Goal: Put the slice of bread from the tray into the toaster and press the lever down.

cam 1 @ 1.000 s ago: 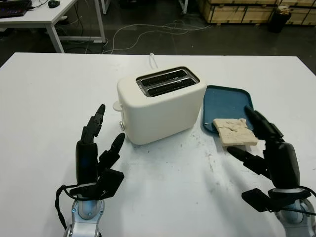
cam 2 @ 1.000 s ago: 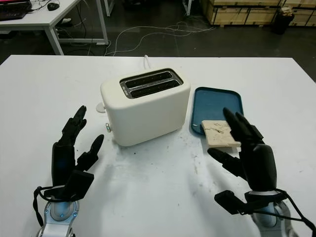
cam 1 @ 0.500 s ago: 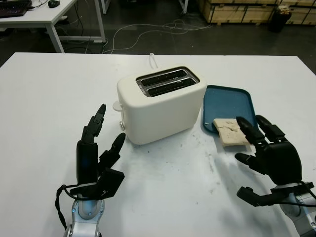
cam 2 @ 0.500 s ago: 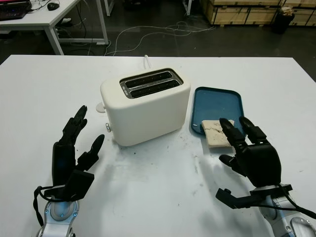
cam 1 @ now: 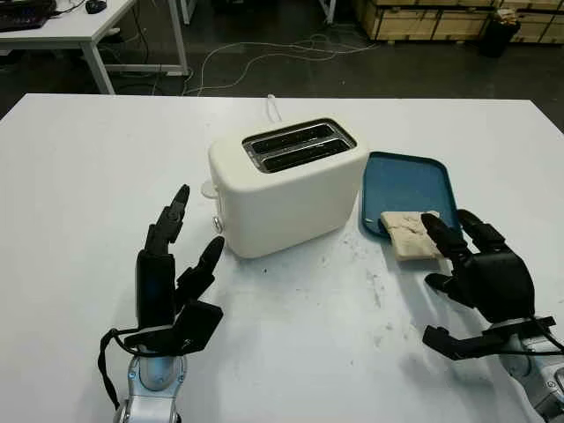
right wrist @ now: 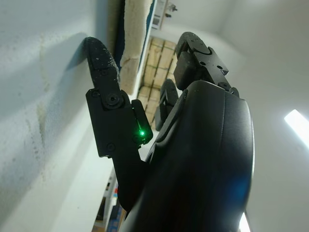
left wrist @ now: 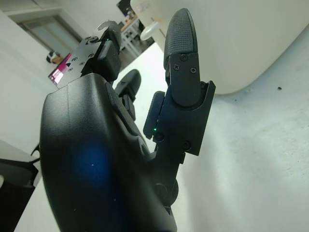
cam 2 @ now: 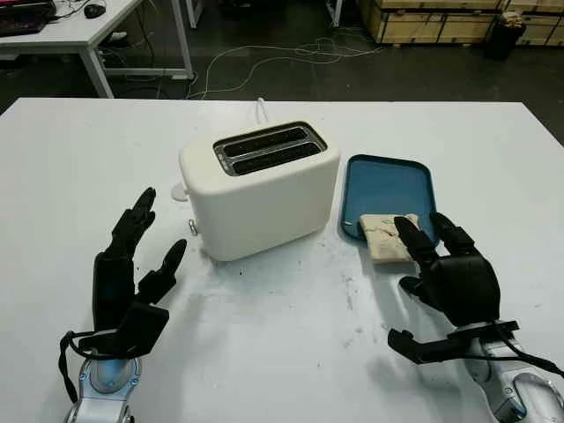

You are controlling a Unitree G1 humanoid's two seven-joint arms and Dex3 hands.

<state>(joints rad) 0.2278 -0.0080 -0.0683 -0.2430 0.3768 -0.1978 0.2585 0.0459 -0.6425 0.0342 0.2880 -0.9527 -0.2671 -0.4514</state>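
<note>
A pale slice of bread point(cam 1: 405, 236) lies on the near end of a blue tray point(cam 1: 407, 181), right of the cream two-slot toaster point(cam 1: 286, 189). Both toaster slots point(cam 1: 298, 146) stand vacant, and its lever knob point(cam 1: 209, 189) sticks out on the left side. My right hand point(cam 1: 460, 260) is open, tilted forward, with its fingertips point(cam 1: 431, 223) over the bread's near right edge; its thumb point(right wrist: 104, 72) sits low beside the bread edge point(right wrist: 133, 48). My left hand point(cam 1: 172, 278) is open, held upright left of the toaster, near the lever knob point(left wrist: 150, 31).
The white table point(cam 1: 88, 176) spreads wide to the left and in front of the toaster. A white cord point(cam 1: 274, 107) runs off behind the toaster. Beyond the far edge are the floor, cables and another desk point(cam 1: 79, 26).
My right hand has tipped forward and lowered toward the tray, its fingers now over the bread's near edge and its thumb near the table. The left hand has not moved.
</note>
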